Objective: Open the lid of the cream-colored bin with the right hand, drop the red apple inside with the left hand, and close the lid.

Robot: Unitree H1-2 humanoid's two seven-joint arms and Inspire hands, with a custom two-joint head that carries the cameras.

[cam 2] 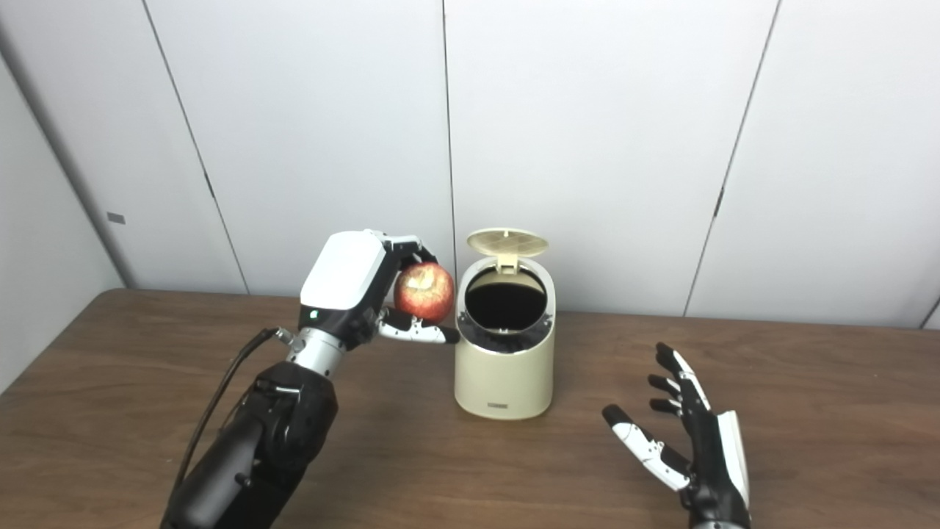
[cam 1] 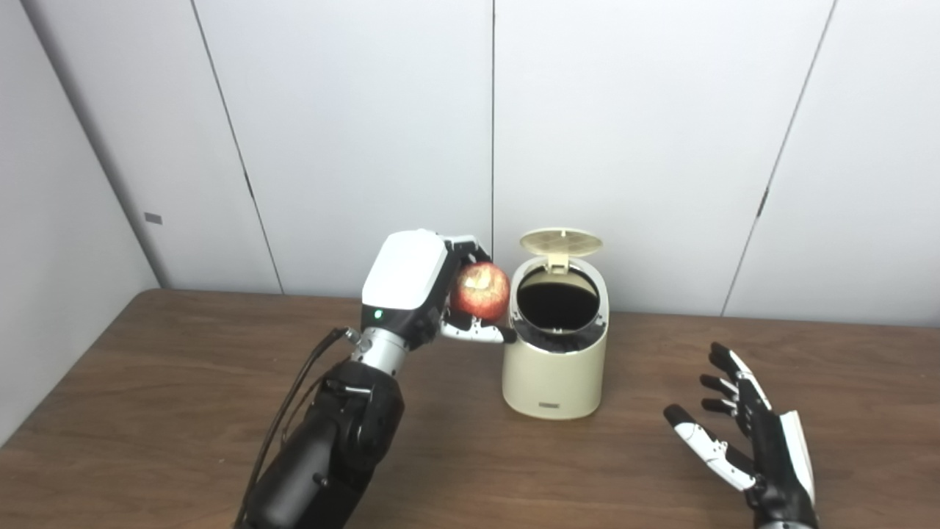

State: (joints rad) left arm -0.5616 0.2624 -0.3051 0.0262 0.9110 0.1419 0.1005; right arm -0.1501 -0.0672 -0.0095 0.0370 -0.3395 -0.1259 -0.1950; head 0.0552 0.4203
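**Left hand holds apple beside open bin; right hand idle, spread**

Left hand (cam 1: pixel 422 290) raised above the table (cam 1: pixel 169 389), forearm angled up from the bottom edge, white back shell facing the cameras. Fingers curl over the top of the red apple (cam 1: pixel 480 291), thumb runs underneath it. Firm clasp. Apple sits just left of the bin's rim, at about opening height, not over the opening. Thumb tip looks touching or nearly touching the bin wall; cannot tell which.

Cream-colored bin (cam 1: pixel 556 367) stands upright on the table, rounded cylinder, smooth matte plastic, small dark label low on the front. Lid (cam 1: pixel 561 243) is flipped up at the back on its hinge, round, ribbed underside facing forward. Inside is dark, contents not visible.

Right hand (cam 2: pixel 694 441) low over the table to the right of the bin, well apart from it. Palm turned inward, fingers spread and pointing away from the robot, thumb out to the left, holding nothing. Black fingers with white segments, white edge panel.

Apple skin glossy red with a pale yellowish patch. Table is dark wood grain. Behind it, plain white wall panels (cam 1: pixel 367 110) with thin seams.

Left palm hidden behind the shell. Right wrist cut off by the bottom edge. Black cable (cam 1: pixel 294 397) runs along the left forearm.
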